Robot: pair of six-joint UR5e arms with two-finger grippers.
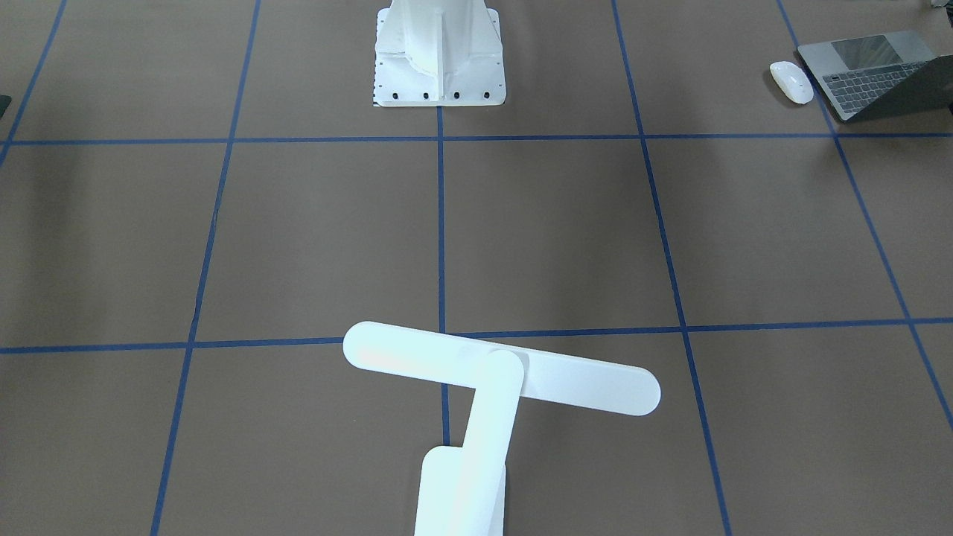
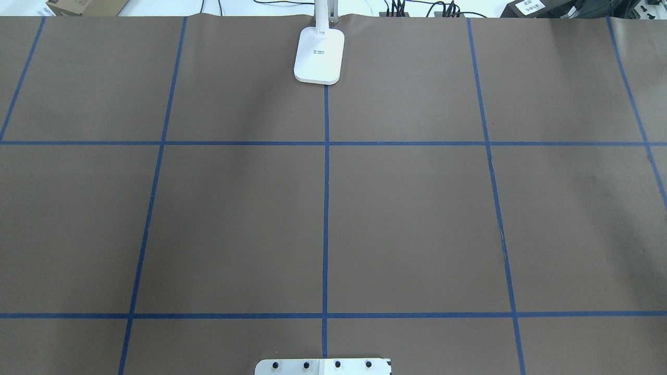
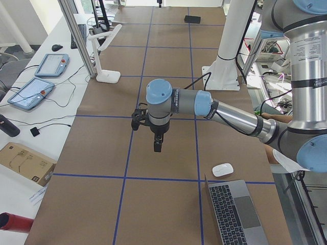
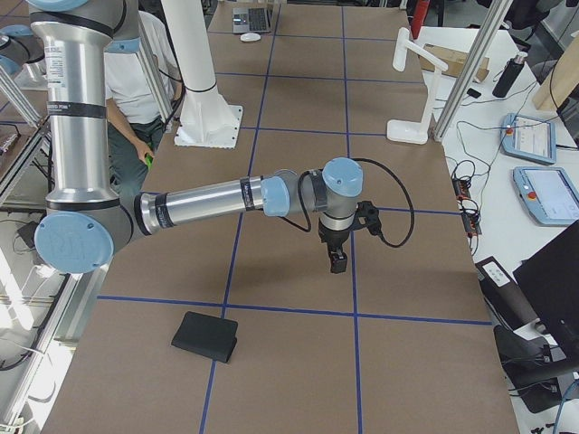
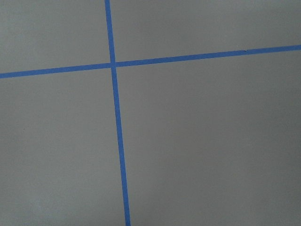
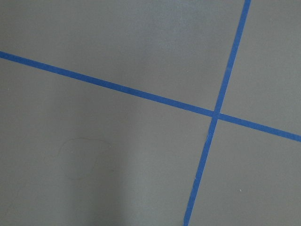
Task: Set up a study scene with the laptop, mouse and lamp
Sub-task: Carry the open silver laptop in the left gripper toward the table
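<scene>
Left arm point(image 3: 225, 115): stretched level over the surface point(image 2: 417, 219), wrist bent down. Left pincer point(image 3: 157, 145) points straight down, clear of the paper; how far it is open cannot be told.
Right arm point(image 4: 208, 203): same pose. Right pincer point(image 4: 338, 262) hangs downward; opening likewise cannot be told.
Lamp point(image 1: 491, 380): smooth white, flat round-ended bar head, slanted arm; base on the centre tape line at the far edge; small dark print, unreadable.
Laptop point(image 1: 875, 71): grey metal, open, robot's near-left corner.
Mouse point(image 1: 791, 82): glossy white oval, just beside the laptop.
Surface: matt brown paper, blue tape grid.
</scene>
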